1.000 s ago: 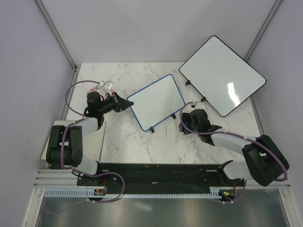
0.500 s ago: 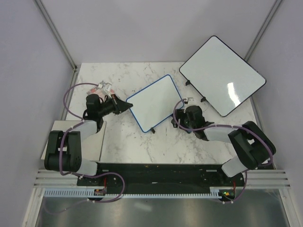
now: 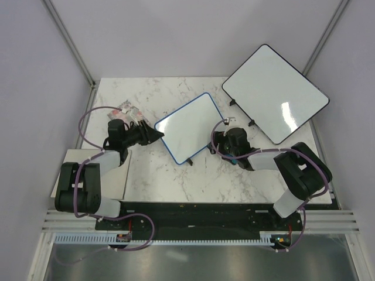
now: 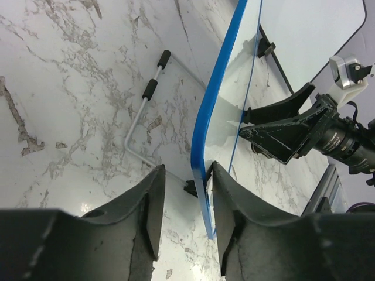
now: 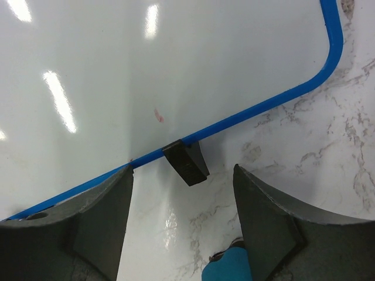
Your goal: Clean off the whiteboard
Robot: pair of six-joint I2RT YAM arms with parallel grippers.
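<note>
The whiteboard (image 3: 190, 127) is glossy white, blue-framed, with one faint red smudge (image 5: 158, 115). My left gripper (image 4: 187, 170) stands parted around its edge; my right gripper (image 5: 181, 172) gapes wide, empty.

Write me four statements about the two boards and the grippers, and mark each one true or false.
1. The blue frame of the whiteboard runs between the fingers of the left gripper. True.
2. The right gripper is clamped on the whiteboard's black foot. False: its jaws stand wide apart, and the foot lies between them untouched.
3. A small reddish mark shows on the whiteboard's surface. True.
4. The larger dark-framed board lies at the left side of the table. False: it sits at the far right corner.
</note>
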